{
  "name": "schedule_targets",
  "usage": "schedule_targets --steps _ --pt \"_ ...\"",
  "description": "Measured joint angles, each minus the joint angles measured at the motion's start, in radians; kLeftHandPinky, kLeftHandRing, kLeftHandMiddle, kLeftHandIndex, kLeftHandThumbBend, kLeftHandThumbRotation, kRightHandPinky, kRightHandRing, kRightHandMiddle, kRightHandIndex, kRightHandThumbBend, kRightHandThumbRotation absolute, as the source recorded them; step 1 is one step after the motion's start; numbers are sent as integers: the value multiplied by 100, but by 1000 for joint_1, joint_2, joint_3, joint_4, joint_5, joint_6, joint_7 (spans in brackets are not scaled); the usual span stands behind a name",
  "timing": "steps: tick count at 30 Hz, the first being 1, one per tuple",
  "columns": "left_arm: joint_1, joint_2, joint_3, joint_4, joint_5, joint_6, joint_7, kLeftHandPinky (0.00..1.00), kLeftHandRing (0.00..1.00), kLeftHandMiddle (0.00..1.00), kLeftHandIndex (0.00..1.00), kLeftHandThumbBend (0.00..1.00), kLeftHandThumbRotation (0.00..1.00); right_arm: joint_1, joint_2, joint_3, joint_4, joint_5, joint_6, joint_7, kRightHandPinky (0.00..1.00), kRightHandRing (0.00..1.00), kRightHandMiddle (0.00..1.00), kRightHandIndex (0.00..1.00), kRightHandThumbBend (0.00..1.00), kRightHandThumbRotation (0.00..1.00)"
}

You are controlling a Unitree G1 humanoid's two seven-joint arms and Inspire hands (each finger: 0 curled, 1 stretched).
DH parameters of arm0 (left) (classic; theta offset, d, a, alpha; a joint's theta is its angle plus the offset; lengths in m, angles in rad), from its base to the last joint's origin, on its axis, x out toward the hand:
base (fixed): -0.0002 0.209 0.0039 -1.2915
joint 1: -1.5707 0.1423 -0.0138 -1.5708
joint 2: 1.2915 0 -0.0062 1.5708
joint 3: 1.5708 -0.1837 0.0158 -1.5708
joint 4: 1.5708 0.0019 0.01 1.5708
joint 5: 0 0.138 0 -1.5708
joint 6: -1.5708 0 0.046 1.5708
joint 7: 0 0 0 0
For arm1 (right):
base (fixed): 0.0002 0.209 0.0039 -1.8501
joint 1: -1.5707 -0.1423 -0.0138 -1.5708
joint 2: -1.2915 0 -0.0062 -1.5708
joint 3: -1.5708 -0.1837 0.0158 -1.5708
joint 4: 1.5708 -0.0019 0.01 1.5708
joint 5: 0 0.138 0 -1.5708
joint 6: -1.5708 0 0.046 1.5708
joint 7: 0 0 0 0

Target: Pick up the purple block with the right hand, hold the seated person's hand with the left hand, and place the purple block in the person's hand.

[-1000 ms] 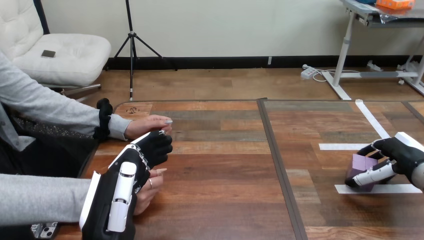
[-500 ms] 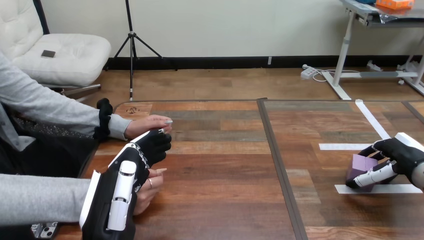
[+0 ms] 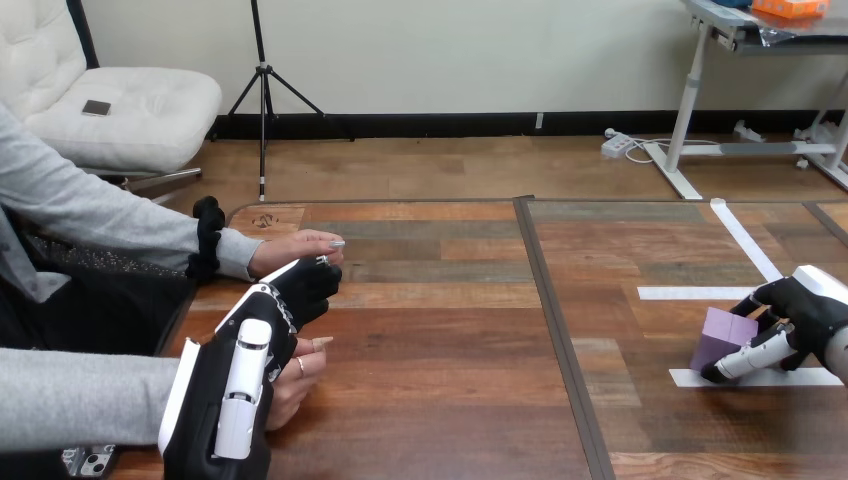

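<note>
The purple block (image 3: 720, 338) stands on the table at the far right, between white tape lines (image 3: 755, 377). My right hand (image 3: 805, 310) comes in from the right edge and curls round it, thumb along its lower front corner and fingers (image 3: 752, 299) behind its far side. My left hand (image 3: 262, 335) lies over the person's nearer hand (image 3: 295, 385) at the lower left, touching it. Whether it grips that hand I cannot tell. The person's farther hand (image 3: 300, 248) is held up in the air just beyond my left hand.
A dark seam (image 3: 560, 340) runs down the table's middle, with bare wood on both sides. White tape strips (image 3: 742, 238) mark the right part. A phone (image 3: 88, 461) lies on the white chair at the upper left.
My right hand's thumb has slid lower and to the right, so more of the block's front face shows. My left hand and the person's hands have not moved.
</note>
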Motion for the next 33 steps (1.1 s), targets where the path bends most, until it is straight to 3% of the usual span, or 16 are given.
schedule_targets --steps 12,33 --pt "-1 1 10 -3 0 4 0 84 82 78 75 32 100 8 1 14 14 -9 -11 -76 36 44 49 49 87 0" --pt "-3 0 34 -6 -1 18 -2 84 81 78 74 39 100 13 7 16 19 -7 -58 -129 31 38 44 46 88 0"
